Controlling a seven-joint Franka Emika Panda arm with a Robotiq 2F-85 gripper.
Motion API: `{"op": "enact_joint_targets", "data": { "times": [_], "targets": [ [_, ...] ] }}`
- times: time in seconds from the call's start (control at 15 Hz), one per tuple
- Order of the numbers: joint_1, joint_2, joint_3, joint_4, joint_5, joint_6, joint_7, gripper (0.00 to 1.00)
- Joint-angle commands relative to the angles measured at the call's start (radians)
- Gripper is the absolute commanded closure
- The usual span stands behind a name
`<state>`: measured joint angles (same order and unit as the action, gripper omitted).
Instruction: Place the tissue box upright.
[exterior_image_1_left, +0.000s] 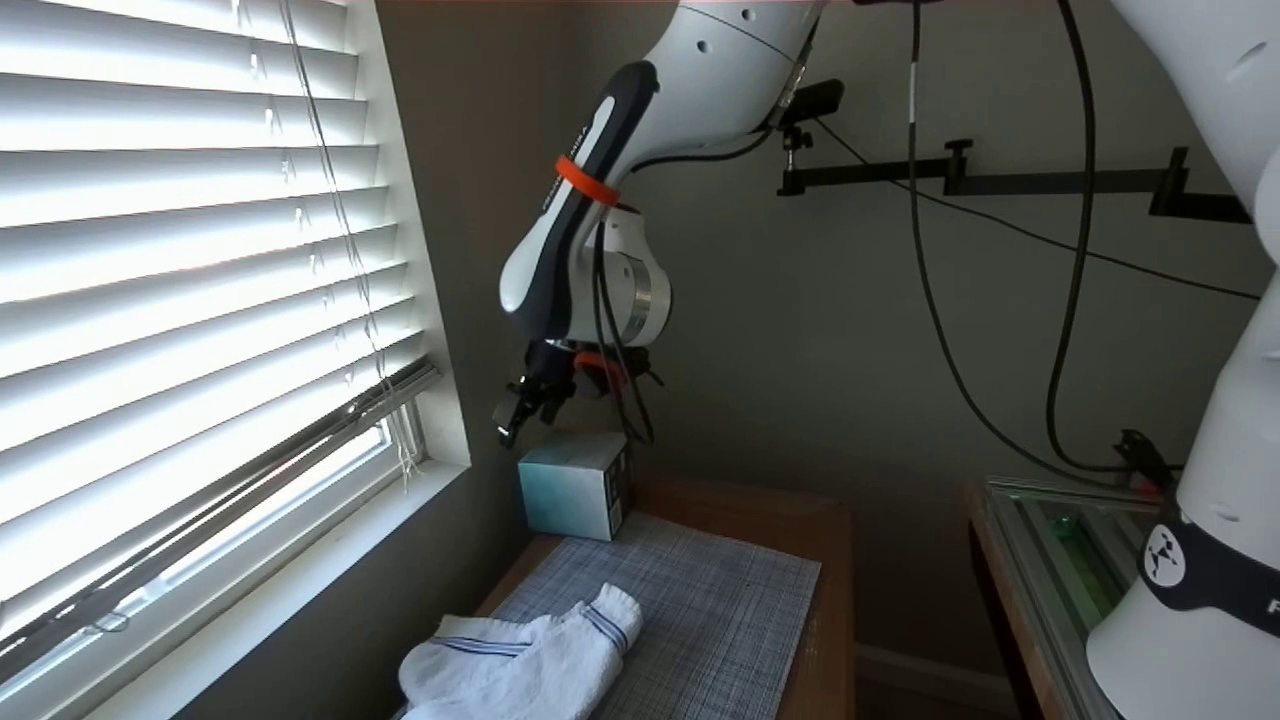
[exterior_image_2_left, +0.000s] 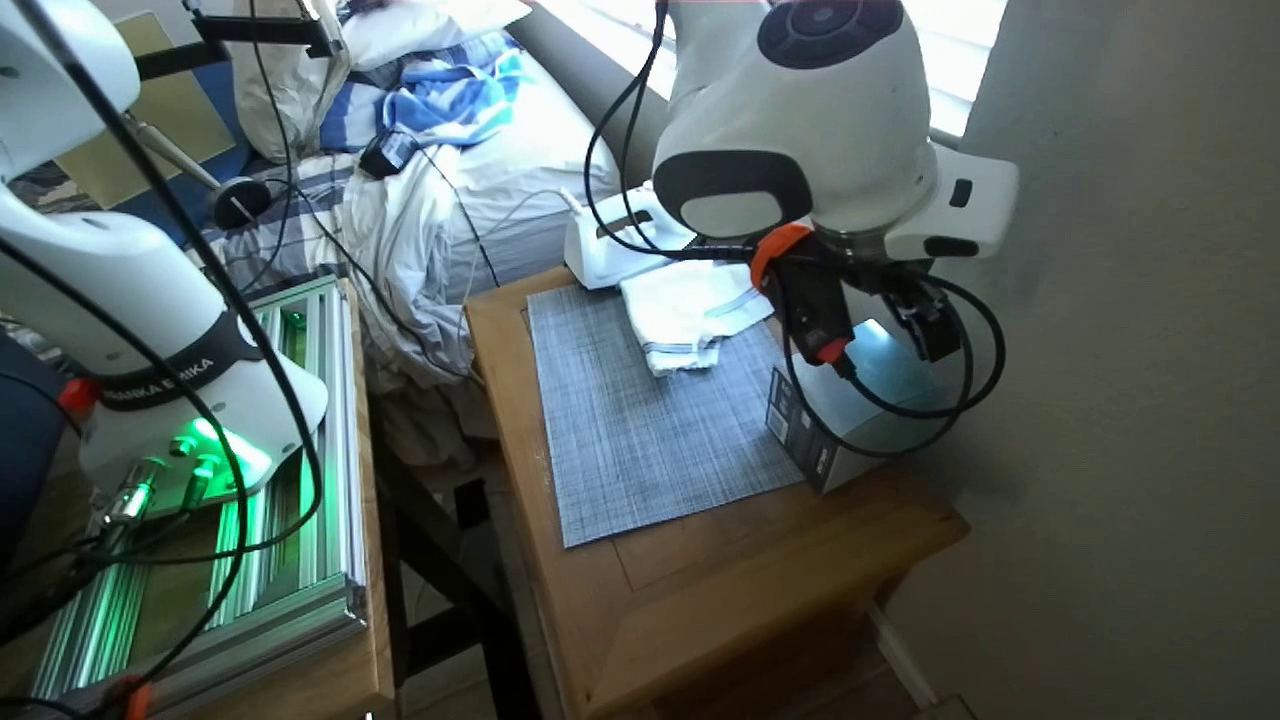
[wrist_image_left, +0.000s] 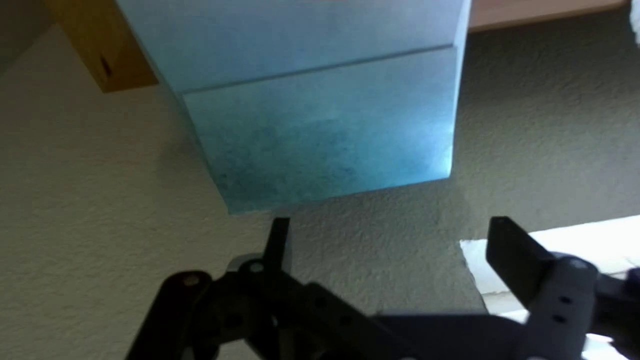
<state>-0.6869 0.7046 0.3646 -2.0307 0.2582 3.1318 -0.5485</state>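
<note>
Find the tissue box (exterior_image_1_left: 565, 497) on the tabletop (exterior_image_2_left: 650, 620), right at one corner of the grey mat (exterior_image_1_left: 735, 585). Cannot tell whether on top of the mat's corner or just past it. See the end effector (wrist_image_left: 390, 220) up near that same corner of the mat, spread wide, with only air in its grip.

Looks light, like a box of thin card, stiff but easy to dent. Should keep its shape under a gentle pinch, and could buckle under a hard one, most of all in the middle of a big flat side. Looks smooth too, so might slide if held too loosely. Best to take hold across two facing sides, flat and even, close to the stiffer edges and never by one corner.

In an exterior view, lose part of the box's top behind the end effector and a black cable (exterior_image_2_left: 1001, 348). In the wrist view, get only part of the box, cut off at the top edge of the view. Also there, notice a dark line across the pale card: maybe a flap, maybe a fold, too blurry to say. Cannot read the small print or spot a tissue hole, so cannot be sure of the right way up.
</note>
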Motion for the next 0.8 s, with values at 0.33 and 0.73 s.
{"op": "enact_joint_targets", "data": {
  "times": [0.33, 0.73],
  "targets": [
    [-0.048, 0.121, 0.021, 0.076, -0.289, 0.045, 0.104, 0.0],
    [-0.056, 0.123, 0.029, 0.093, -0.356, 0.046, 0.115, 0.0]
  ]
}}
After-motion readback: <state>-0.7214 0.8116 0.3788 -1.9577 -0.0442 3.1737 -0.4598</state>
